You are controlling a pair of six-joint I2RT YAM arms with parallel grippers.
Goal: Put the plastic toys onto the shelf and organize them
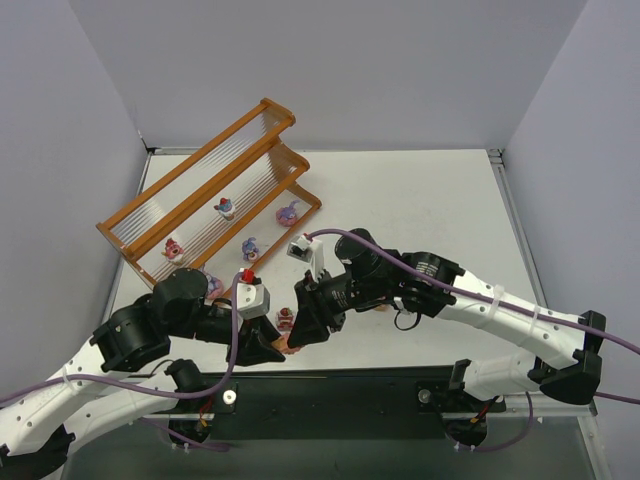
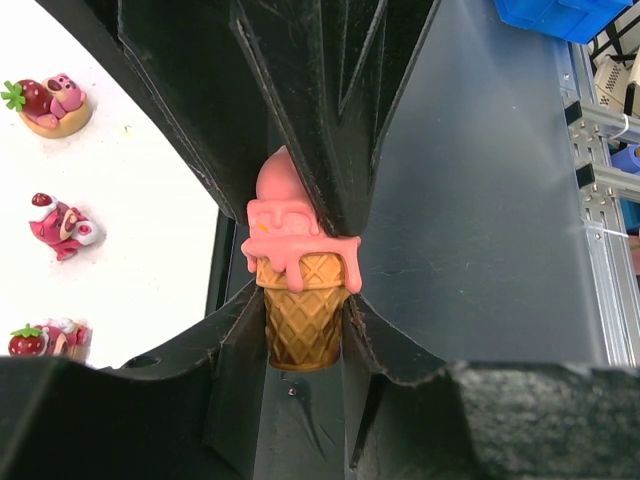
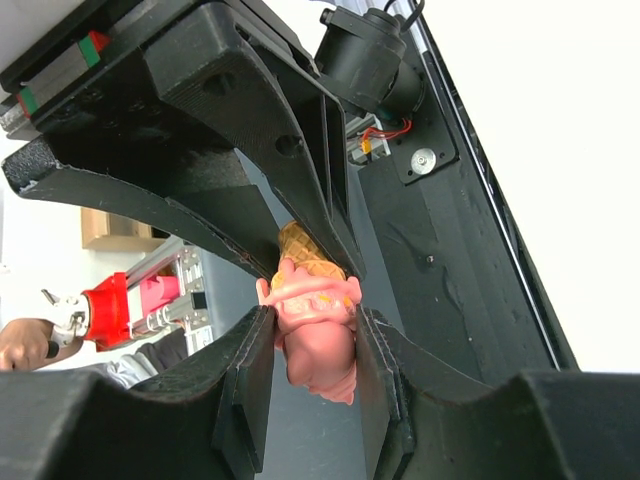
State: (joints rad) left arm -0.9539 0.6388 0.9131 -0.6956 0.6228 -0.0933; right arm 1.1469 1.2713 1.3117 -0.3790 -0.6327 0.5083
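Two robot arms meet in front of the shelf, well apart from its near edge and toward the front of the table, with 1 toy shared between them. The left gripper is clenched on the waffle base of an ice-cream cone toy, its 2 fingers pressing the cone from either side. The right gripper grasps the same toy from the opposite end, its fingers closed against the pink scoop. The cone is held off the table, apart from the shelf.

On the shelf, 5 small toys stand on the clear slats. A pink toy and a purple toy sit toward the shelf's far end. A second pink toy, a second purple toy and a toy partly hidden by the left arm sit nearer the arms. Which step each occupies is hard to tell from above.

A small red-and-pink toy lies on the table between the shelf and the 2 grippers. The left wrist view shows 3 more toys on the white tabletop, each apart from the others: a strawberry donut toy, a pink bear toy and a strawberry cake toy. That view does not show where they lie relative to the shelf.
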